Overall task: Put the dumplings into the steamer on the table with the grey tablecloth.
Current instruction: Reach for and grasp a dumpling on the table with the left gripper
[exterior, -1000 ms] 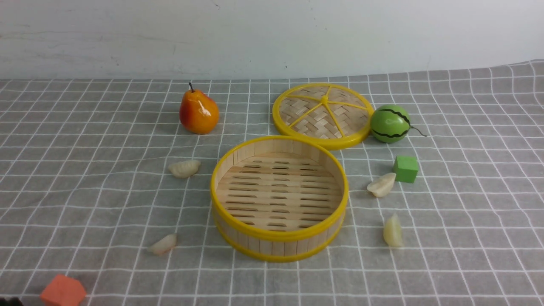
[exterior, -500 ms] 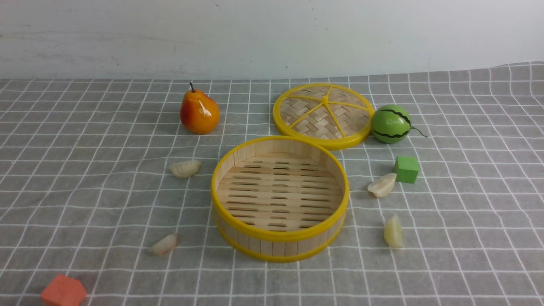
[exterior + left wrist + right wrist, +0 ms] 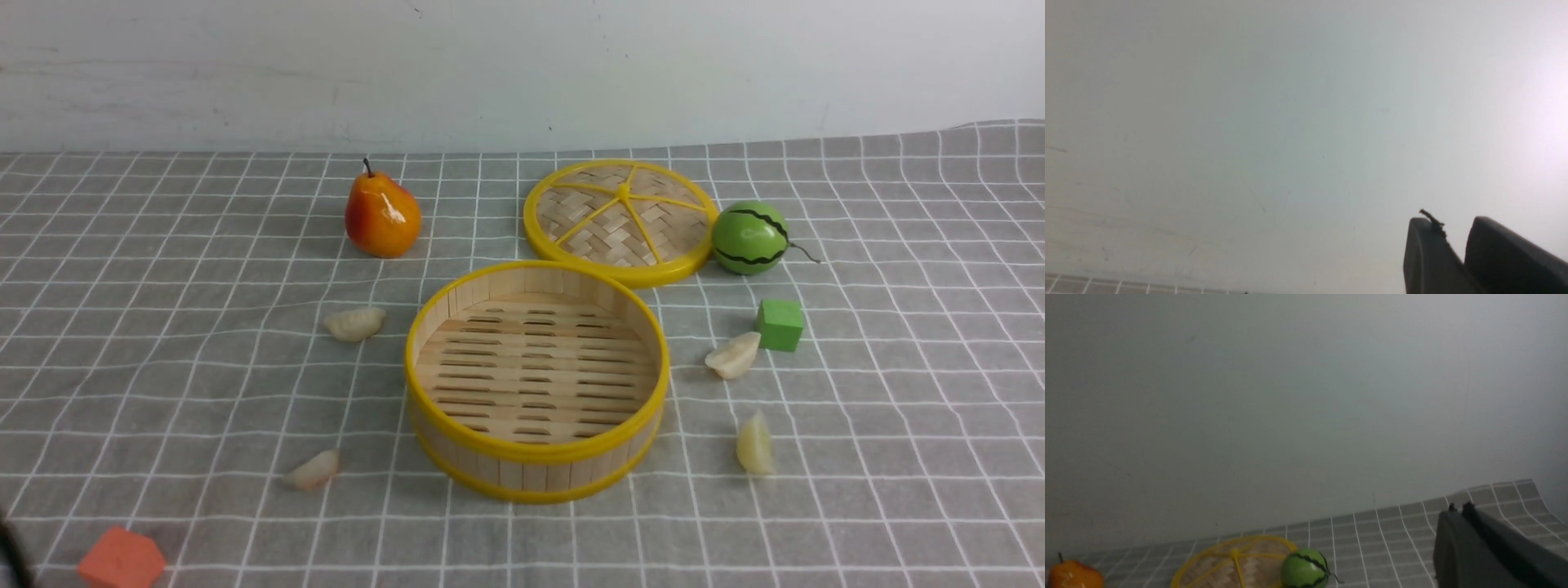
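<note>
The steamer [image 3: 455,327], a round bamboo basket with yellow rims, stands empty in the middle of the grey grid tablecloth [image 3: 163,367]. Four cream dumplings lie on the cloth around it: one at its left [image 3: 353,323], one at front left [image 3: 313,470], one at its right [image 3: 734,355], one at front right [image 3: 755,445]. My left gripper [image 3: 1453,228] shows only in the left wrist view, facing the blank wall, with a narrow gap between its tips and nothing held. My right gripper [image 3: 1458,508] is shut and empty, raised out of the front view.
The woven yellow-rimmed lid [image 3: 620,220] lies behind the steamer; it also shows in the right wrist view [image 3: 1233,563]. A pear [image 3: 382,214], a green toy watermelon [image 3: 749,237], a green cube [image 3: 780,324] and an orange block [image 3: 121,559] sit on the cloth. A dark sliver [image 3: 8,547] shows at the front left corner.
The objects have not moved. A dark sliver has come into the front view's bottom left corner, higher than one second ago.
</note>
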`<action>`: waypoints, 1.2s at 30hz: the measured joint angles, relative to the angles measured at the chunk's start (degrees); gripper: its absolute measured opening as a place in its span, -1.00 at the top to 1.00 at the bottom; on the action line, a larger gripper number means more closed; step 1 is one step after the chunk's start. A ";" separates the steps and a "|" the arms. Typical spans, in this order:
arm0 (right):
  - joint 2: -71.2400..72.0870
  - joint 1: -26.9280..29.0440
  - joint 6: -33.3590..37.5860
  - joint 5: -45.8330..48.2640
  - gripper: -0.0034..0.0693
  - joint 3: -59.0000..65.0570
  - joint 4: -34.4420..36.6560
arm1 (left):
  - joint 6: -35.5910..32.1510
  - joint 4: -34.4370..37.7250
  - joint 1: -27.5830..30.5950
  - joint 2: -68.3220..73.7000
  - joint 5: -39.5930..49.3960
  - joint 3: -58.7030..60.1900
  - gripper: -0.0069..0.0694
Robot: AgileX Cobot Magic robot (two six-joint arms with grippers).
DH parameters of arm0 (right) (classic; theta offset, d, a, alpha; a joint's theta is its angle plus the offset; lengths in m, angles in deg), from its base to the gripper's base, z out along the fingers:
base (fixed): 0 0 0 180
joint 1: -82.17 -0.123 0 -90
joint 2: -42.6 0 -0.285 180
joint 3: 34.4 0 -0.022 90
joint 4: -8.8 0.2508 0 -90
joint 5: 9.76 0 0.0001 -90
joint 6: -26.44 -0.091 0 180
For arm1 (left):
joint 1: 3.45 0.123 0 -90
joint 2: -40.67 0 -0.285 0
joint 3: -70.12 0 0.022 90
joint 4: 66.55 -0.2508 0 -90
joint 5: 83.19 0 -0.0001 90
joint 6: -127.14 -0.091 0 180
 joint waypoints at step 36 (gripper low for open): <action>-34.56 0.00 30.91 40.91 0.91 -11.78 18.14 | 50.56 -52.79 -0.62 65.69 26.45 -44.84 0.02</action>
